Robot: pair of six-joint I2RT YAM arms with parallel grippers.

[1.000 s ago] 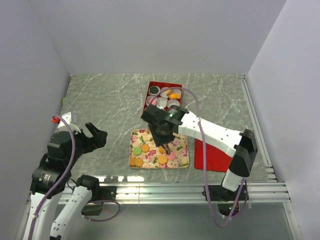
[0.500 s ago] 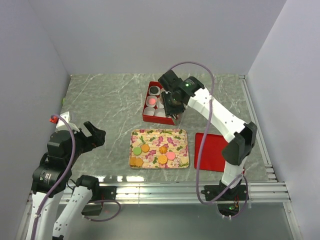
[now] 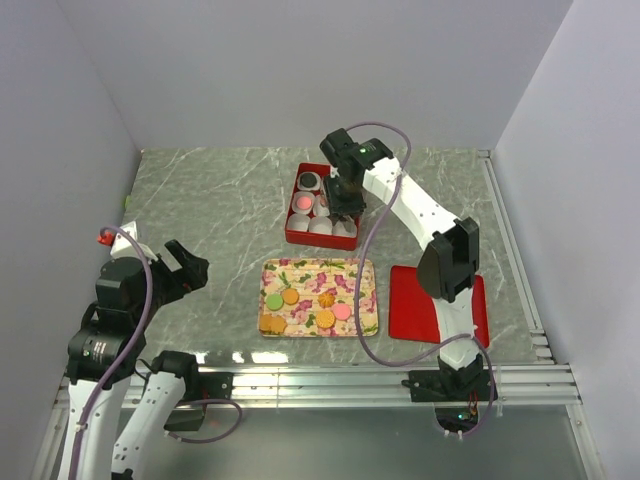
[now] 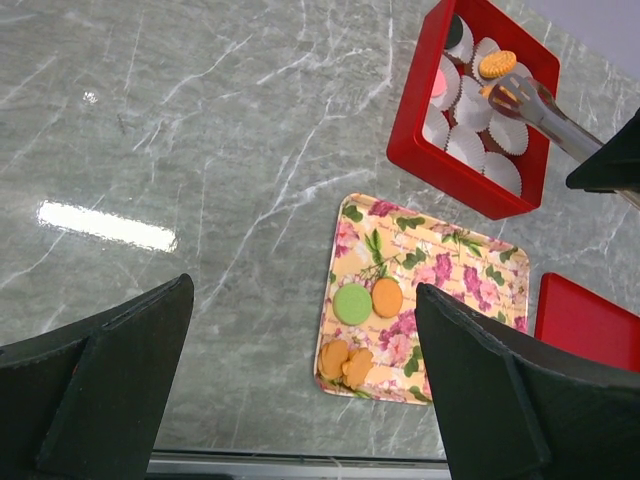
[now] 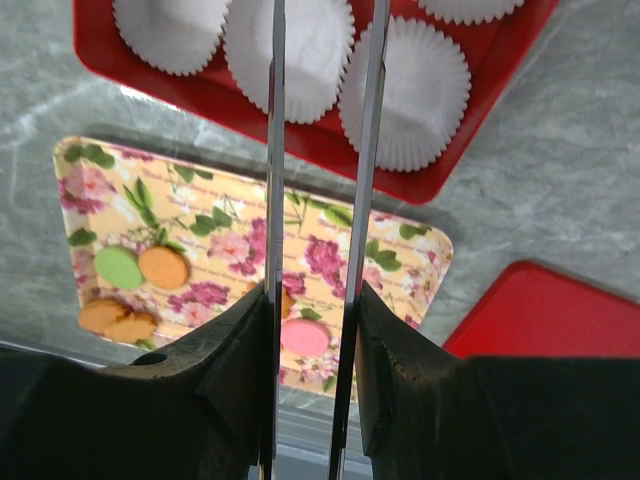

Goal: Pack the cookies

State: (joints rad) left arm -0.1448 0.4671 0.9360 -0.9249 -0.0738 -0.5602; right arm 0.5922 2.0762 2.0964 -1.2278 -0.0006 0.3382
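Several cookies lie on a floral tray (image 3: 355,272): a green cookie (image 3: 273,301), orange ones (image 3: 290,296) and a pink cookie (image 3: 342,311). They also show in the left wrist view (image 4: 352,303) and the right wrist view (image 5: 305,337). A red box (image 3: 292,232) of white paper cups holds a black cookie (image 4: 455,30), an orange cookie (image 4: 497,63) and a pink cookie (image 4: 438,83). My right gripper (image 3: 345,197) (image 5: 312,295) is shut on metal tongs (image 5: 275,150) over the box. An orange bit shows at the tong tips (image 4: 503,95). My left gripper (image 3: 185,268) (image 4: 300,385) is open and empty.
A red lid (image 3: 430,305) lies flat to the right of the tray. Several white paper cups (image 5: 405,90) at the box's near side hold nothing. A metal rail (image 3: 330,380) runs along the near table edge. Walls close in the left, back and right.
My right arm has swung with the tongs from over the floral tray back to over the red box. The left arm has barely moved.
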